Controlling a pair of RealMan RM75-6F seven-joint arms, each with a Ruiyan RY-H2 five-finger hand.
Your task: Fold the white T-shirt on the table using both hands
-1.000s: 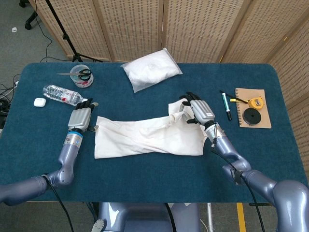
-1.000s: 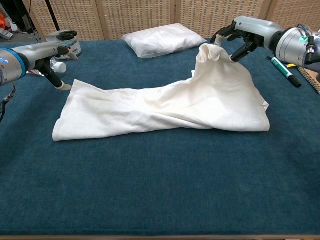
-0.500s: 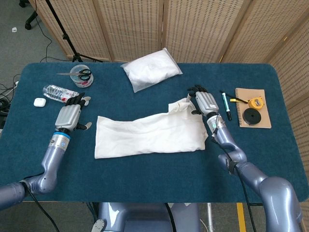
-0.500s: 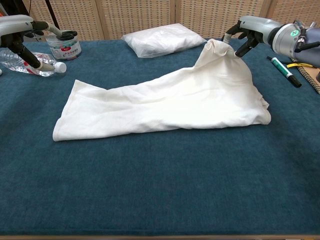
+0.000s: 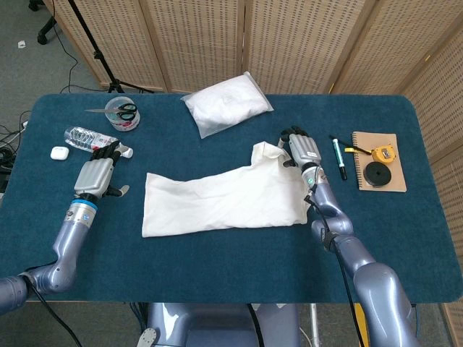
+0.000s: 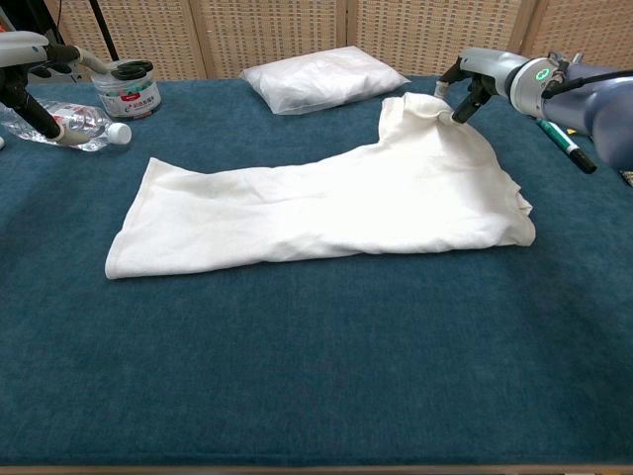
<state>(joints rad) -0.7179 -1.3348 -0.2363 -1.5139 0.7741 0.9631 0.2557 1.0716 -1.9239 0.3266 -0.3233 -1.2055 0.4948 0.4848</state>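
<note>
At the T-shirt's far right corner my right hand (image 5: 302, 150) lets go of a raised fold of the white T-shirt (image 5: 224, 199), fingers apart at the cloth. From there the shirt runs toward eight o'clock, lying flat and long across the middle of the blue table (image 5: 217, 267). My left hand (image 5: 94, 176) sits well apart at nine o'clock of the shirt, holding nothing, fingers loosely spread. Just at its twelve o'clock lies a water bottle (image 5: 92, 139); a jar with scissors (image 5: 122, 113) is beyond. A bagged white bundle (image 5: 226, 103) lies at the shirt's twelve o'clock, a marker (image 5: 338, 157) at three o'clock of my right hand.
</note>
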